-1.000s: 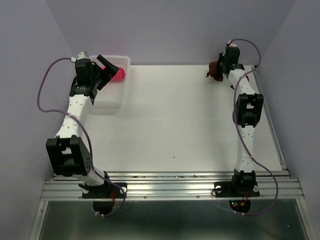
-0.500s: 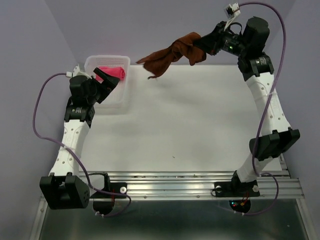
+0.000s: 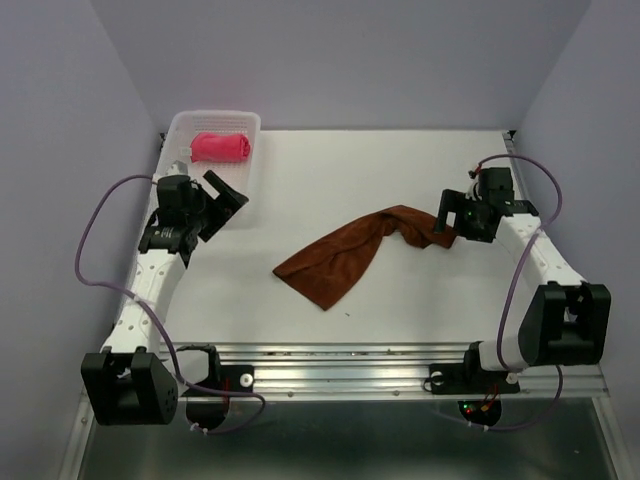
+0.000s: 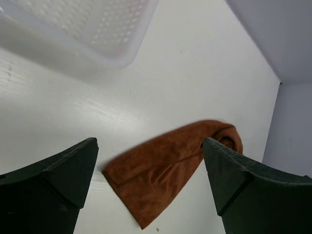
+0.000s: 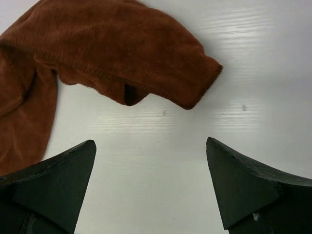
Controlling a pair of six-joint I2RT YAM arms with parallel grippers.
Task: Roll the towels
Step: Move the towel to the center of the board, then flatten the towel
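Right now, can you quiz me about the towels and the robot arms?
1. True or false: the brown towel lies in the basket.
2. Where is the pink towel? A: in the basket. B: beside the brown towel. C: under the brown towel.
3. Fill in: the left gripper and the right gripper are both ____.

Key: 1 false; 2 A; 3 open.

Brown towel (image 3: 345,258) sprawled on table (image 3: 330,170); pink towel (image 3: 221,146) in basket (image 3: 185,135).
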